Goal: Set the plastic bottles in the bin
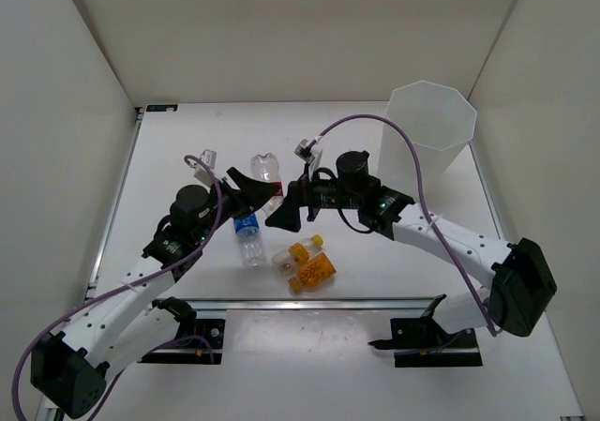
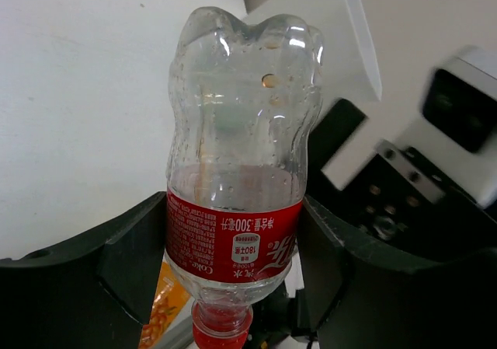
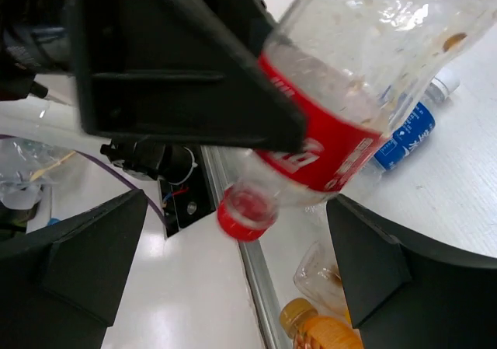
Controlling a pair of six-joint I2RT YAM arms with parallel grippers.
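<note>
- Left gripper (image 1: 255,187) clamps the red-labelled bottle (image 2: 237,170) at its label, cap down.
- Right gripper (image 3: 237,263) gapes wide near it, empty.
- Likely light, crushable, slick; the label band suits gripping.

White desk (image 1: 187,149), matte, evenly lit, soft shadows. Plain white back wall (image 1: 300,27), left wall (image 1: 56,158) and right wall (image 1: 553,112) enclose desk on three sides. Metal rail (image 1: 309,301) along near desk edge.
</note>
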